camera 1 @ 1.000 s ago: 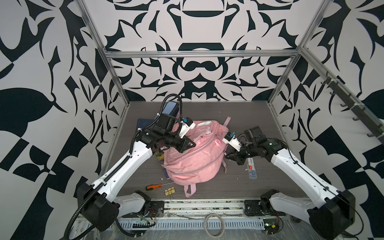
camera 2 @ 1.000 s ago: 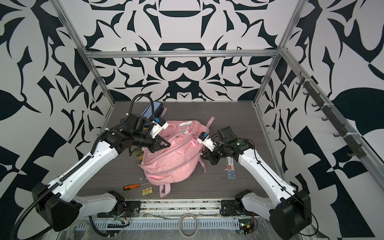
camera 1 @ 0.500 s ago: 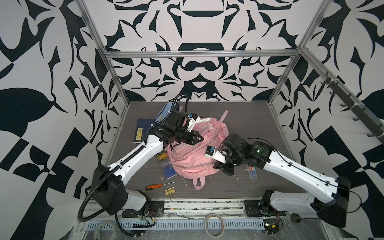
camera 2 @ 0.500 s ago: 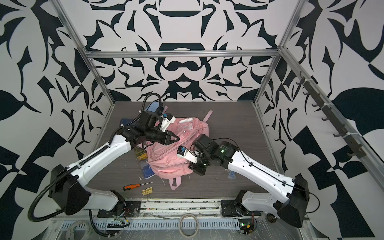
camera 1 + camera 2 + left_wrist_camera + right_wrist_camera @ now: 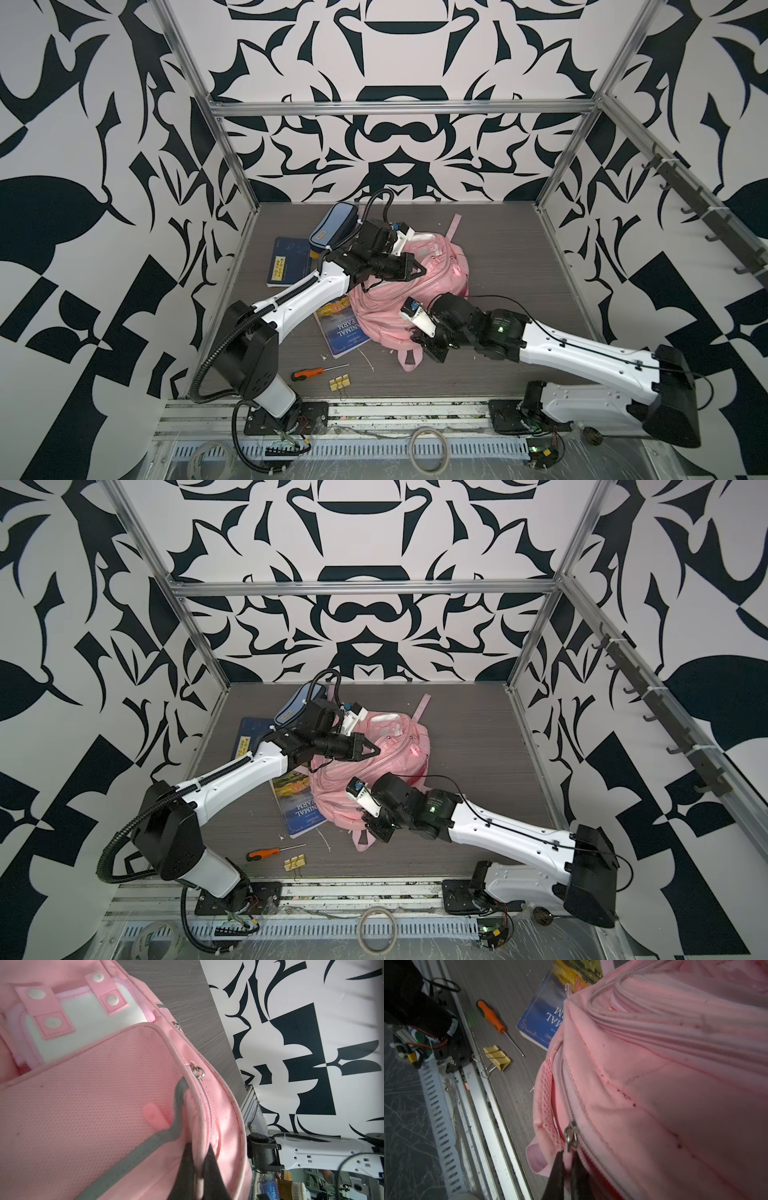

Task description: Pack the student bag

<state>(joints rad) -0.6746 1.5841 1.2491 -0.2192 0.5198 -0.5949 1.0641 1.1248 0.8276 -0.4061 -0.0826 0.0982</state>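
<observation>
The student bag [image 5: 442, 272] [image 5: 401, 746], a pink backpack, lies crumpled mid-table in both top views. My left gripper [image 5: 423, 272] [image 5: 377, 750] reaches over its left side. In the left wrist view this gripper [image 5: 199, 1154] is shut on a fold of the bag's pink fabric [image 5: 83, 1095] beside a zip. My right gripper [image 5: 417, 338] [image 5: 368, 818] is low at the bag's near edge. In the right wrist view that gripper [image 5: 568, 1157] is shut on the pink pull tab under a metal zip slider [image 5: 571, 1136] of the bag [image 5: 654, 1084].
A blue pencil case [image 5: 332, 226] and a dark blue book [image 5: 286, 262] lie at the back left. An "Animal Farm" book [image 5: 343, 332] sticks out from under the bag. An orange screwdriver [image 5: 307, 374] and yellow binder clips [image 5: 340, 382] lie near the front rail.
My right gripper has swung from the bag's right side round to its near edge. My left gripper has moved right and back over the bag, which has shifted and bunched up.
</observation>
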